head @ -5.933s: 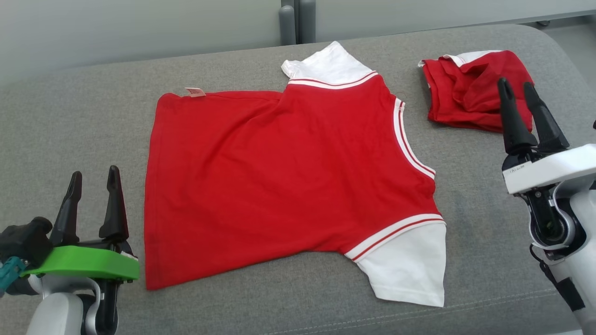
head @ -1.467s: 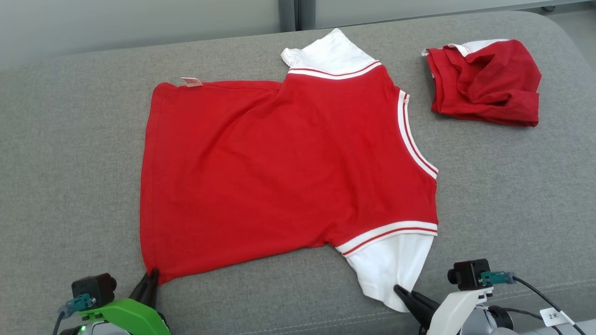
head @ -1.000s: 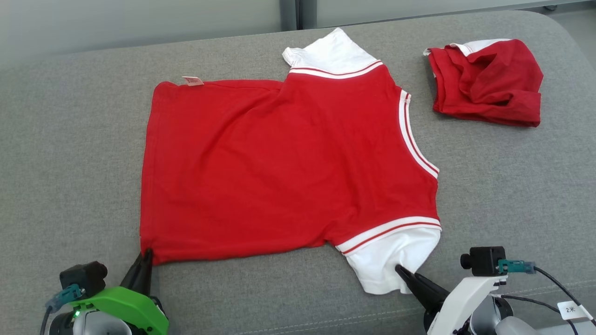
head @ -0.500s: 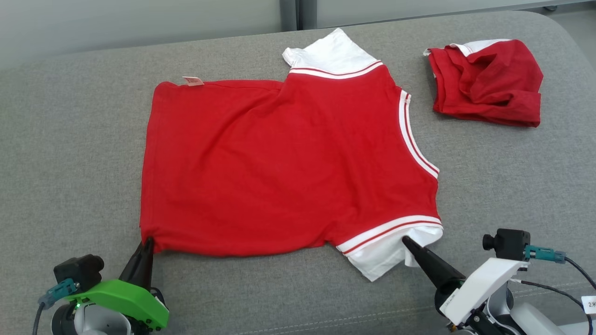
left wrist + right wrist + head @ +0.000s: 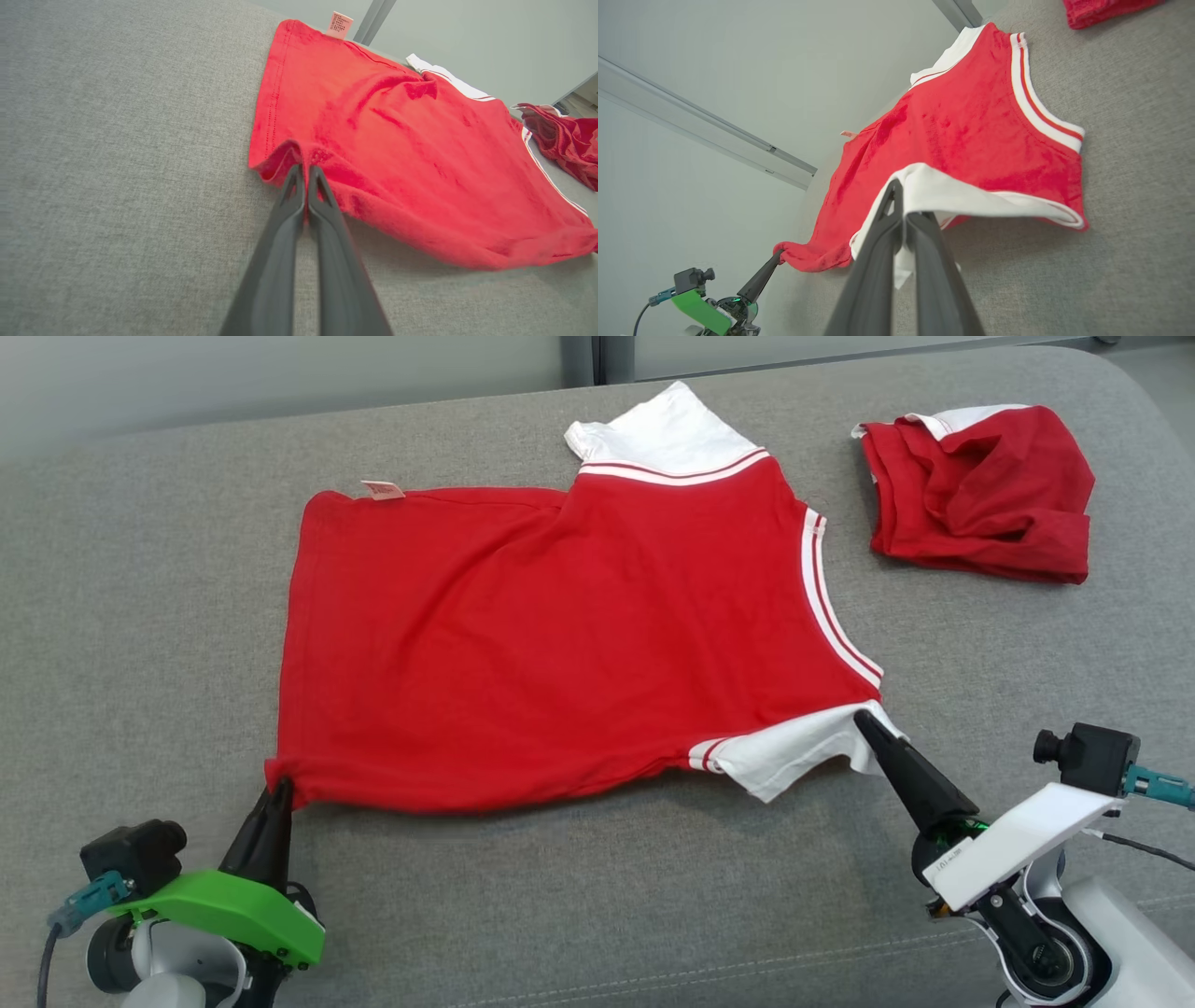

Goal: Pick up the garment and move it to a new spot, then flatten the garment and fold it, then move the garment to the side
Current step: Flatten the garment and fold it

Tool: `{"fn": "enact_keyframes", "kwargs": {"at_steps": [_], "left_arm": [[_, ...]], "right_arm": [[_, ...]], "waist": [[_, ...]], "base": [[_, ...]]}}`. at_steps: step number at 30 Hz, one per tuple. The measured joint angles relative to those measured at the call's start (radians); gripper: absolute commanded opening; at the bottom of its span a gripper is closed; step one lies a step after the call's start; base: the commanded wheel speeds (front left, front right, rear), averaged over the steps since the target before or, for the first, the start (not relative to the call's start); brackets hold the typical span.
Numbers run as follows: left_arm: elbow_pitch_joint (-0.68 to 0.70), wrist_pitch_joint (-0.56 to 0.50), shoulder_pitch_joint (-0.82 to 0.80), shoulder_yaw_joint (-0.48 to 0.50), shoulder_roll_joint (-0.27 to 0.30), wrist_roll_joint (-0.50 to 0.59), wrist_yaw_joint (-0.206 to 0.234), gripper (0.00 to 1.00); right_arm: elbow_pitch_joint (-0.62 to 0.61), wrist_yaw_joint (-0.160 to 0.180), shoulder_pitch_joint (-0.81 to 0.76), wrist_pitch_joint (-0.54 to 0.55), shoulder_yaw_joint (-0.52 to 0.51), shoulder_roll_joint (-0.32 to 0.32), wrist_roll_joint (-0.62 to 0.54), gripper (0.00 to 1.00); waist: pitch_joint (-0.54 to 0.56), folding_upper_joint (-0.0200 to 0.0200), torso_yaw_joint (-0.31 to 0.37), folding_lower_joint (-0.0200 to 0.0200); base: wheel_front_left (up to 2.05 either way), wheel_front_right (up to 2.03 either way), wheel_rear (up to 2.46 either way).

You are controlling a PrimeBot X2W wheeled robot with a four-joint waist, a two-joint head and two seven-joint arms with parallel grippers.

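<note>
Along the near edge of the shirt (image 5: 560,635), my left gripper (image 5: 280,788) and right gripper (image 5: 863,719) clamp cloth, seemingly starting the fold: lift evenly next.

Head cam high, facing fwd/down; L/R wrist cams low & close; all share the red T-shirt (image 5: 560,635).

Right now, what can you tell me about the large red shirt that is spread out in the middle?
The red shirt looks like soft knit cloth, with white sleeves, red-and-white striped trim and a small pink label at its far hem corner. It lies mostly flat on the grey cushion. The left tool is shut on its near hem corner, bunching the cloth, and the right tool is shut on the near white sleeve, holding it off the cushion.
</note>
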State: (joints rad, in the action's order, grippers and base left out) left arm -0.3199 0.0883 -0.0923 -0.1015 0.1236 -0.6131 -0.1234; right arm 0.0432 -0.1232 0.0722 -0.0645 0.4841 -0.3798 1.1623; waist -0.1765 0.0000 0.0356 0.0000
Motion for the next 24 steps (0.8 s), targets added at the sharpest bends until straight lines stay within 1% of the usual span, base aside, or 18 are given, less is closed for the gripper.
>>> {"fn": "enact_keyframes", "kwargs": {"at_steps": [2,8,16,24], "left_arm": [[-0.001,-0.001,0.0,0.006,0.009,0.0,0.0,0.0],[-0.001,-0.001,0.0,0.019,0.011,-0.007,0.001,0.0],[0.02,-0.019,-0.006,0.01,0.017,-0.007,0.002,0.0],[0.068,-0.029,-0.085,0.001,0.022,-0.007,0.002,0.0]], "right_arm": [[0.003,0.0,0.002,-0.012,0.0,-0.009,0.001,0.0],[0.011,0.0,0.003,-0.051,-0.007,-0.021,0.014,0.0],[0.011,0.0,0.046,-0.078,-0.006,-0.029,0.018,0.0],[0.023,0.0,0.115,-0.094,-0.011,-0.058,0.018,0.0]], "waist": [[-0.004,0.0,-0.002,0.0],[-0.01,0.0,-0.01,0.0],[-0.031,0.0,-0.011,0.0],[-0.082,0.0,-0.014,0.0]], "base": [[0.0,0.0,0.0],[0.0,0.0,0.0],[0.0,0.0,0.0],[0.0,0.0,0.0]]}}
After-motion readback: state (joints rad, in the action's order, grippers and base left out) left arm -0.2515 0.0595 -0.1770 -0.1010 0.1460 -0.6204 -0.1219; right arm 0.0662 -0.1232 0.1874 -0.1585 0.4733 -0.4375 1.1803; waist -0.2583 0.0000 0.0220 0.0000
